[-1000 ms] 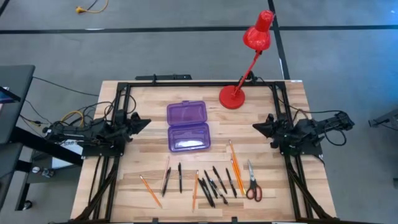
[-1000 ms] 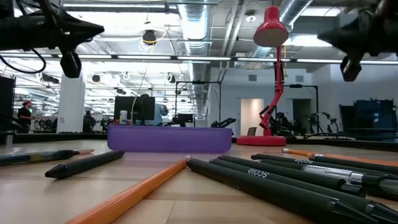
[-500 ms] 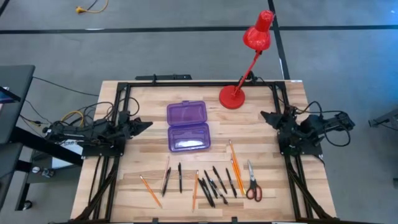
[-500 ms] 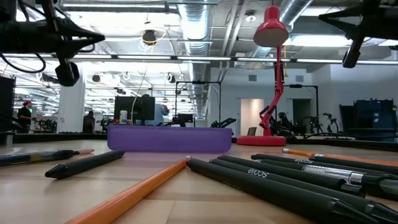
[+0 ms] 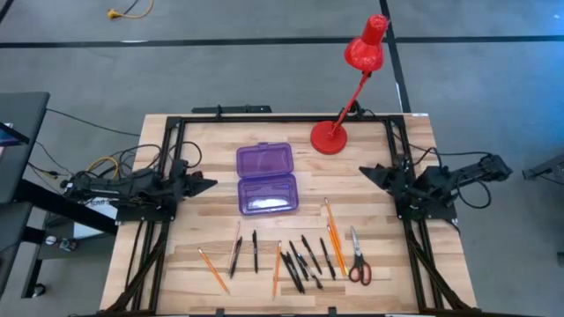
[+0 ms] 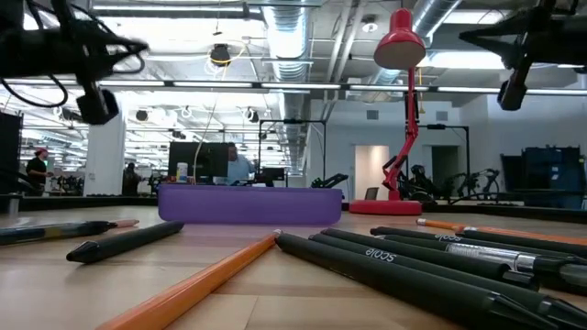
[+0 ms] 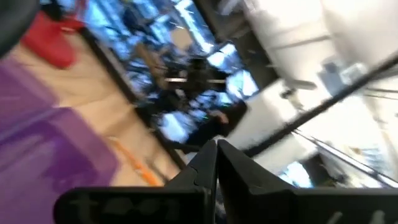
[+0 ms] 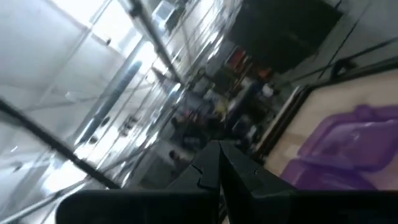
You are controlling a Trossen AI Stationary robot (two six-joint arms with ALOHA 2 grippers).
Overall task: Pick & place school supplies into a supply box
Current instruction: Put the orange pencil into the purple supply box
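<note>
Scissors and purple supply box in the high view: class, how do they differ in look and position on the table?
The scissors are slim, with red handles and bare metal blades; the supply box is a broad, translucent purple case. The scissors lie at the near right end of the row of pens and pencils; the supply box sits mid-table, beyond that row, lid open. Both rest flat on the table, untouched by either gripper.

light: bright, even overhead | shadows: faint | wrist views: motion-blurred | low foreground: soft

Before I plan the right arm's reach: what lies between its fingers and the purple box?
In the high view, only bare wooden table lies between the right gripper and the open purple box. The red lamp base sits off that line.
</note>
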